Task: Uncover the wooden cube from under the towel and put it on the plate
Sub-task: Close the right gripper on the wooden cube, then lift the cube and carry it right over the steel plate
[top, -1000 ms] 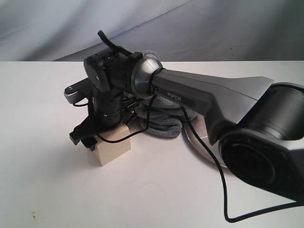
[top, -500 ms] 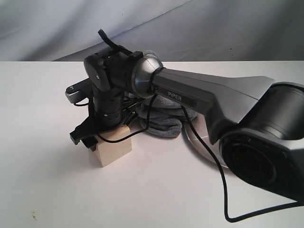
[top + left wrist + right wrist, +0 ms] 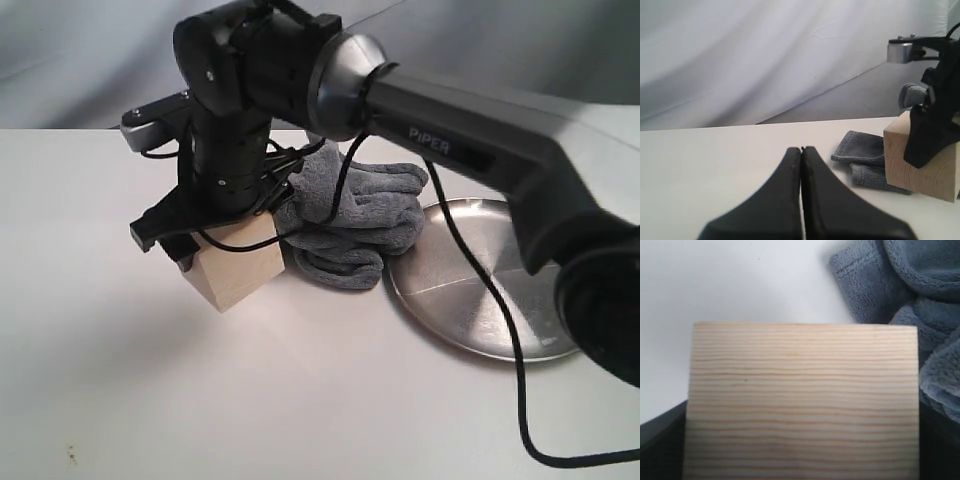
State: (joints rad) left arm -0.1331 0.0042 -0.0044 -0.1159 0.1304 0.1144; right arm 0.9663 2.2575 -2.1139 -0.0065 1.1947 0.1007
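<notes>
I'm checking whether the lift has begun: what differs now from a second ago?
The right gripper, clamped on the wooden cube, has risen and carried the cube upward, tilted. The raised arm now uncovers more of the plate. The towel and plate stayed put.

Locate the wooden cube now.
Exterior view, left of centre: the wooden cube sits tilted in the right gripper, just left of the towel, plate further right.
</notes>
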